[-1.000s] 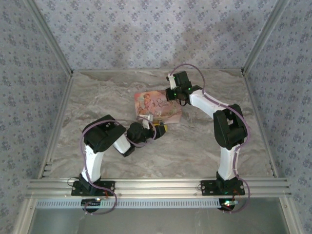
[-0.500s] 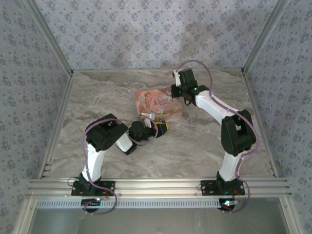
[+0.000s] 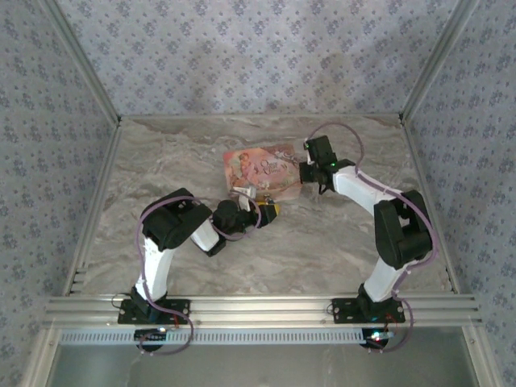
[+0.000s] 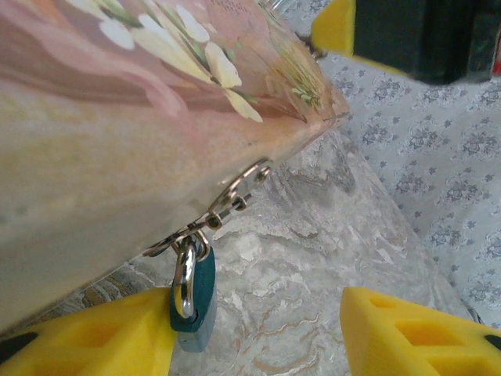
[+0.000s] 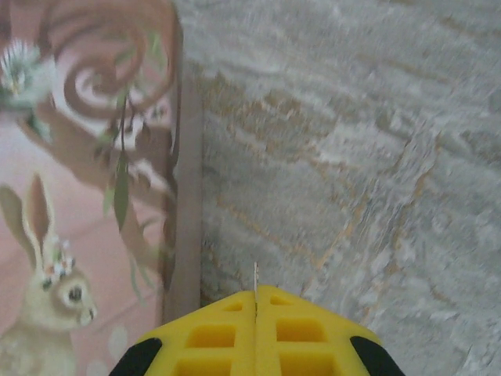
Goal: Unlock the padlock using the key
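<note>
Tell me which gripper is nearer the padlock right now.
Left. The padlock hangs from the box's latch just inside the left gripper's open jaws, beside one of them. The right gripper, shut, sits farther off, at the box's right edge.

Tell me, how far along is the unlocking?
Done: the right gripper is shut on what looks like the key, beside the pink box. In hand: the open left gripper brackets the blue padlock, one finger touching it. Left: bringing the key over, inserting, turning; the shackle is closed through the box's metal hasp.
</note>
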Tool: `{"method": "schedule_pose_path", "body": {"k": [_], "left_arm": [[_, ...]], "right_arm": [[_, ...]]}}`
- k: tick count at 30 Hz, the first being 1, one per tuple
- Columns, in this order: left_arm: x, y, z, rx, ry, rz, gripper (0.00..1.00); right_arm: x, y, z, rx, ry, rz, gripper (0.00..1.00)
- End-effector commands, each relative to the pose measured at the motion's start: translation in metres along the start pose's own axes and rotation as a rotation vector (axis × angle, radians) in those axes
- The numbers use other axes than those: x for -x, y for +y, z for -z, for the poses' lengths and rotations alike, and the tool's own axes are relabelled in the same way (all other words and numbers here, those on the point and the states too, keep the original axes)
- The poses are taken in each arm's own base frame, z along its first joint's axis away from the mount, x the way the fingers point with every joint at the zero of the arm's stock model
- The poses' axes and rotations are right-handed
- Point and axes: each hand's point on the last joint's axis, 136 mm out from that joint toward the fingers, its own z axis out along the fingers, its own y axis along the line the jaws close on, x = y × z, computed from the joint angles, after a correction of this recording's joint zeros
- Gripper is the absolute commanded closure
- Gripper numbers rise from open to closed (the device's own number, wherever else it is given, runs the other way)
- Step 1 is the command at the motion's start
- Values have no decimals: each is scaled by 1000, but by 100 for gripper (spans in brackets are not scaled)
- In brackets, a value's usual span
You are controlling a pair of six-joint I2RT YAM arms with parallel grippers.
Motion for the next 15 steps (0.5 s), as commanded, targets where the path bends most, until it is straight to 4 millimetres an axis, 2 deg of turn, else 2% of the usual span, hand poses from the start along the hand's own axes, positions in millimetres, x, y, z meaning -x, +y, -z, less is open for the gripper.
{"method": "schedule_pose_path", "body": {"k": [1,5,15], "left_arm": [[-9,0,3,-10,29,23,43],[-11,0,4,-9,32,23,43],[-11,8,11,28,19,30,42]], "right_arm": [[-10,15,2,36,8,-11,100],[-24,28,5,75,6,-11,100],[-29,28,13,98,-8,-23,100]]}}
